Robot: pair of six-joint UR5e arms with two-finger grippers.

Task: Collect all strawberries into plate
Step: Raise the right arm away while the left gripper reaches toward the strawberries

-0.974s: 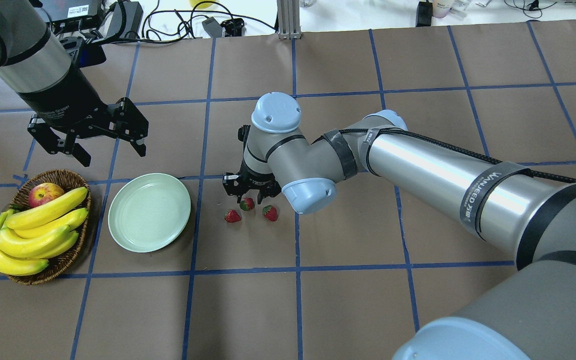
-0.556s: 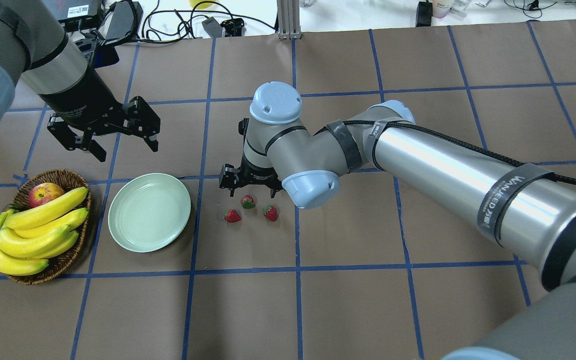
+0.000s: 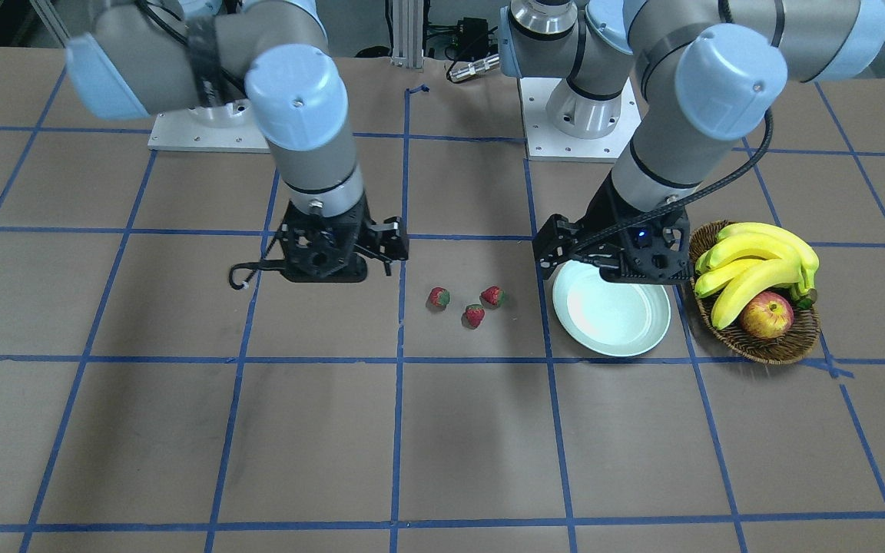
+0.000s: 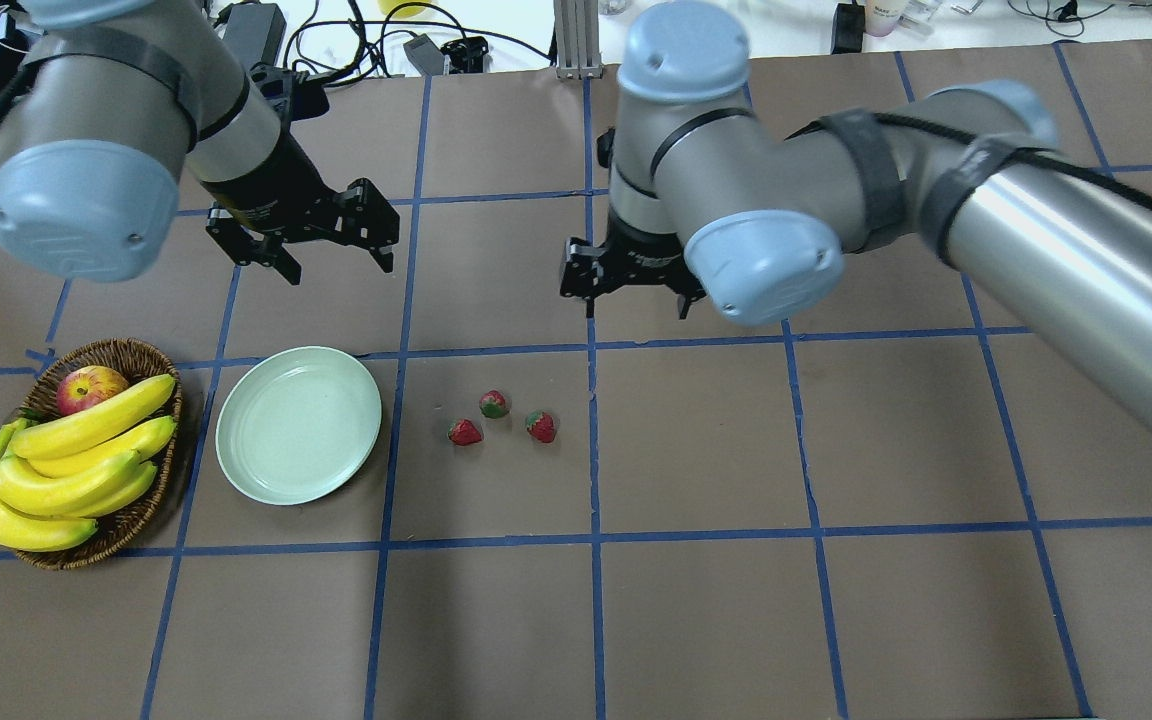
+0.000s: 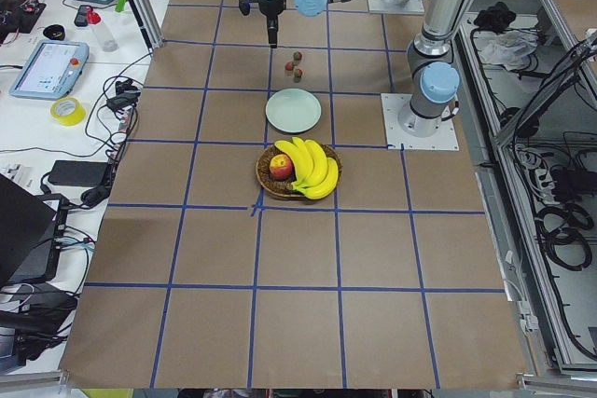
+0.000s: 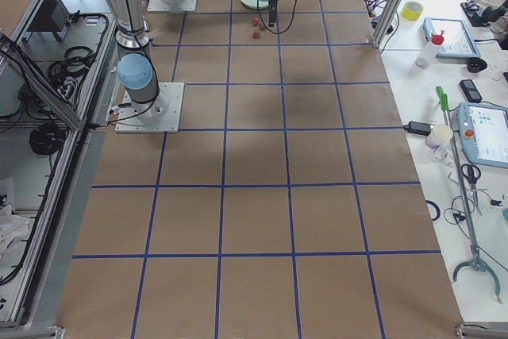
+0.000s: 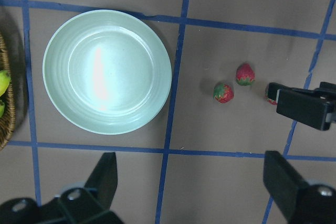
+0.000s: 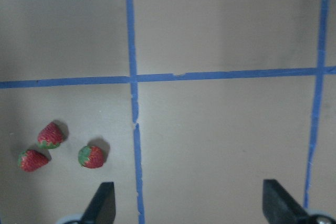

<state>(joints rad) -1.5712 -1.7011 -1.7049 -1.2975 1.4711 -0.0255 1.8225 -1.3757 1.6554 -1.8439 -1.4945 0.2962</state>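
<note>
Brown paper (image 4: 696, 620) gridded with blue tape (image 4: 594, 600) forms the work surface. Three strawberries (image 4: 494, 404) lie on the paper in a close cluster, none touching another, all in one grid square. They are near the plate (image 4: 298, 425) but outside it, on the side toward my right arm. The plate sits flat in the adjacent square. A basket (image 4: 126, 350) stands just beside the plate on its other side and holds bananas (image 4: 76, 450) and an apple (image 4: 91, 388). My left gripper (image 4: 338, 266) hangs above the paper near the plate, jaws spread wide and holding nothing. Its wrist view looks down on the plate and the strawberries. My right gripper (image 4: 626, 298) hangs above the paper near the strawberries, jaws likewise wide and holding nothing. Its wrist view has the cluster at lower left.
</note>
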